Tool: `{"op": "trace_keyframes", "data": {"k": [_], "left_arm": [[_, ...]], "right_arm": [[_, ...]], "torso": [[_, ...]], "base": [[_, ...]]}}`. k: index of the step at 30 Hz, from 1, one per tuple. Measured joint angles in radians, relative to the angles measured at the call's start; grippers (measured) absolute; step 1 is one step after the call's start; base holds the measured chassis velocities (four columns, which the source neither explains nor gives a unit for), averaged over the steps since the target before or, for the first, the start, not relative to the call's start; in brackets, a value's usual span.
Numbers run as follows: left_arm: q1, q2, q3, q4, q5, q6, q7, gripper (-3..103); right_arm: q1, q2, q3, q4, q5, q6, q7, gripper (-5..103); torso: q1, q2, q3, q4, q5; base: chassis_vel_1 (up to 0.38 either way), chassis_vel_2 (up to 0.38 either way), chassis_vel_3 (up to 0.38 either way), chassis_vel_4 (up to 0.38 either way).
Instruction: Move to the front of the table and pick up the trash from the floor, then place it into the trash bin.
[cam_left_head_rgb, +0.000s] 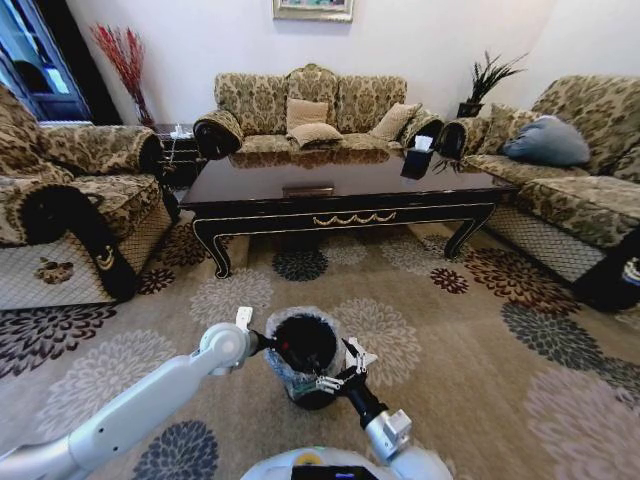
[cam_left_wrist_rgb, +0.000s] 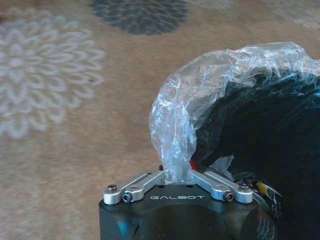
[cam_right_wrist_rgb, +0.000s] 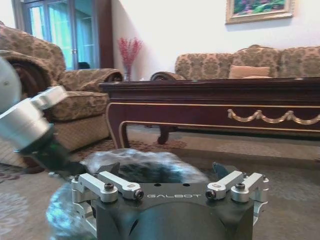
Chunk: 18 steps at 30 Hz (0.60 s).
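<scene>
The trash bin (cam_left_head_rgb: 305, 362), small and black with a crinkled clear liner (cam_left_wrist_rgb: 200, 95), stands on the patterned floor (cam_left_head_rgb: 450, 350) just in front of me. My left gripper (cam_left_head_rgb: 272, 345) sits at the bin's left rim with its jaws drawn together. A small red-marked bit of trash (cam_left_wrist_rgb: 192, 164) shows at its tips against the liner. At the bin's right rim my right gripper (cam_left_head_rgb: 345, 372) is spread open over the liner (cam_right_wrist_rgb: 145, 167), holding nothing. The dark glossy table (cam_left_head_rgb: 340, 185) stands farther ahead.
Patterned sofas (cam_left_head_rgb: 310, 115) ring the table at the left, back and right. A black tissue box (cam_left_head_rgb: 418, 160) sits on the tabletop's right end. Open carpet lies between the bin and the table's curved legs (cam_left_head_rgb: 215, 250).
</scene>
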Motion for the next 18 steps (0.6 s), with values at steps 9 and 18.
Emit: {"op": "trace_keyframes", "data": {"k": [9,18], "left_arm": [[0.044,0.019,-0.118,0.042,0.010,0.000,0.032,0],[0.067,0.052,-0.195,0.062,-0.010,0.000,0.036,0]], "right_arm": [[0.044,0.004,0.084,-0.059,0.079,0.003,0.020,100],[0.150,-0.005,0.108,-0.271,0.149,-0.020,0.033,100]], "torso": [[0.000,0.000,0.000,0.0000,0.0000],[0.000,0.000,0.000,-0.0001,0.0000]], "base": [[0.000,0.000,0.000,0.000],[0.000,0.000,0.000,0.000]]}}
